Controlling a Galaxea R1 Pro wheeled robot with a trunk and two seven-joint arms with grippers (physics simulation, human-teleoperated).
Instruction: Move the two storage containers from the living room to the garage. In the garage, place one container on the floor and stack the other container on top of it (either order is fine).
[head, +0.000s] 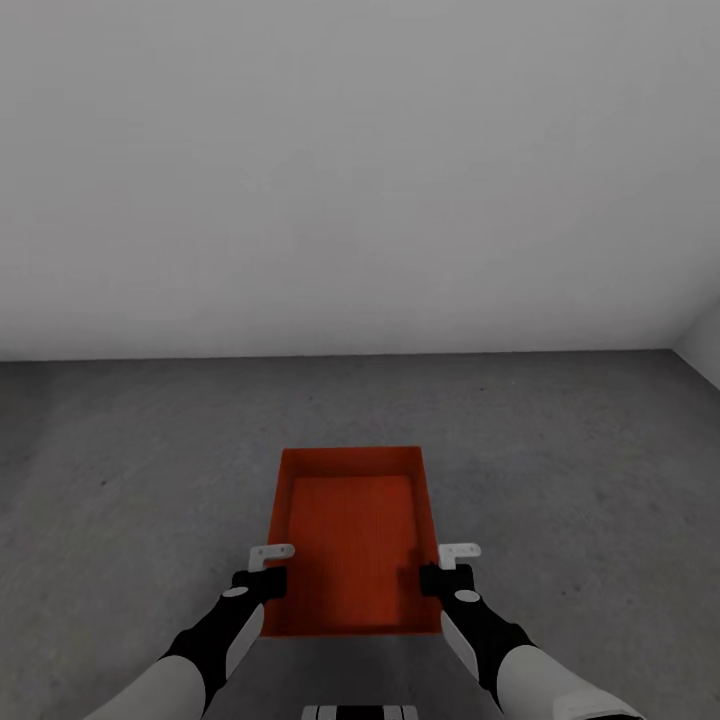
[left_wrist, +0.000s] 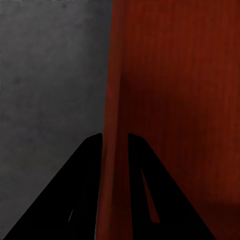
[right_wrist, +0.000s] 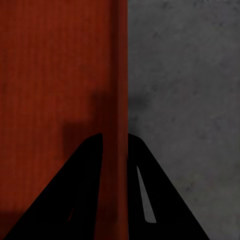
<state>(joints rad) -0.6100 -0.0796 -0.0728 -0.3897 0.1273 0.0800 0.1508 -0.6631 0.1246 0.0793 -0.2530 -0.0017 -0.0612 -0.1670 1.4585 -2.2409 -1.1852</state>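
One orange-red storage container (head: 352, 540), lidless with a ribbed bottom, lies lengthwise in front of me over the dark grey concrete floor (head: 150, 450) of the garage. My left gripper (head: 268, 580) is shut on its left side wall, and that wall (left_wrist: 114, 100) passes between the black fingers (left_wrist: 85, 170). My right gripper (head: 432, 578) is shut on the right side wall (right_wrist: 120, 75), which runs between its fingers (right_wrist: 85, 170). I cannot tell whether the container rests on the floor or hangs just above it.
A plain white-grey wall (head: 360, 180) stands ahead, meeting the floor past the container. A second wall begins at the far right corner (head: 705, 355). Bare concrete spreads to the left, right and front of the container.
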